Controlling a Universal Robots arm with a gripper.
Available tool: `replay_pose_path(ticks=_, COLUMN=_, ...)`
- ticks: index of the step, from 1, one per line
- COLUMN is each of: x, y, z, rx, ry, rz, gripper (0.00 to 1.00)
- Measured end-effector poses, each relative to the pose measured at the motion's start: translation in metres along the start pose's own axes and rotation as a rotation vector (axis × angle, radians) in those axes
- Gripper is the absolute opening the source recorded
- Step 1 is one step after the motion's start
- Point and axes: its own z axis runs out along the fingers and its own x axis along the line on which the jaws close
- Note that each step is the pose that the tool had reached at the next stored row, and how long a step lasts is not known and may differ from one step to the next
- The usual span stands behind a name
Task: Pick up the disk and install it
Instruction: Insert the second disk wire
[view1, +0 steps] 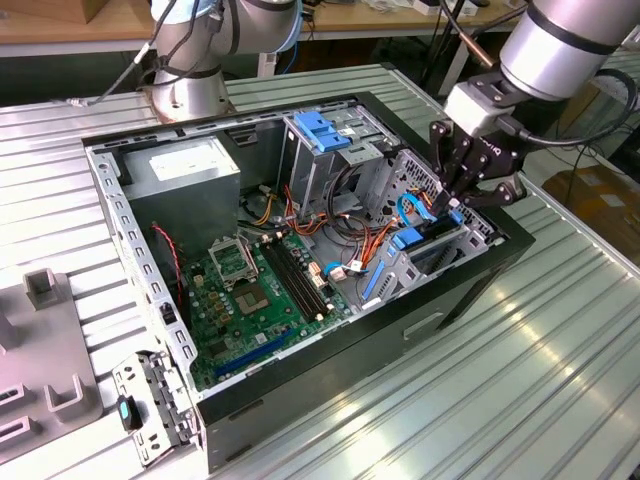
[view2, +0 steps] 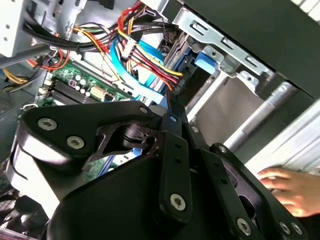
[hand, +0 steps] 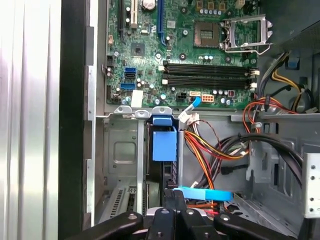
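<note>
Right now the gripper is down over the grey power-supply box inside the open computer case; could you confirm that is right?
No: in the exterior view the gripper is down over the blue-edged drive bay inside the open computer case; the grey power-supply box sits toward that view's left, apart from it.

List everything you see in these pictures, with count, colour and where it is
Computer case: one, black, open on the ribbed metal table.
Motherboard: one, green, on the case floor.
Power supply: one, grey, corner of the case nearest the arm's base.
Drive cage latch: one, light blue, atop the metal cage.
Disk: one, blue-edged, in the bay under the gripper.
Person's hand: one, on the table in the second wrist view.
Gripper: one, black, down at the disk.
</note>
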Motion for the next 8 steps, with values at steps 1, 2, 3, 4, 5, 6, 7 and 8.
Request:
replay_pose_path(ticks=1, x=0.0000, y=0.0000, z=0.0001, rx=0.0001, ry=-0.0003, rz=0.000, gripper=0.11)
replay_pose_path(ticks=2, x=0.0000, y=0.0000, z=0.0000, rx=0.0000, ry=-0.0002, rz=0.000, gripper=0.11)
replay_pose_path(ticks=3, x=0.0000, y=0.0000, z=-0.0001, rx=0.0000, ry=-0.0001, rz=0.000, gripper=0.11)
replay_pose_path(ticks=4, x=0.0000, y=0.0000, z=-0.0001, rx=0.0000, ry=-0.0001, rz=0.000, gripper=0.11)
replay_pose_path(ticks=5, x=0.0000, y=0.0000, z=-0.0003, rx=0.0000, ry=-0.0001, rz=0.000, gripper=0.11)
replay_pose_path(ticks=6, x=0.0000, y=0.0000, z=-0.0005, rx=0.0000, ry=-0.0001, rz=0.000, gripper=0.11)
replay_pose_path(ticks=7, x=0.0000, y=0.0000, z=-0.0005, rx=0.0000, ry=-0.0001, rz=0.000, gripper=0.11)
replay_pose_path(ticks=8, x=0.0000, y=0.0000, z=-0.0005, rx=0.0000, ry=-0.0002, rz=0.000, gripper=0.11)
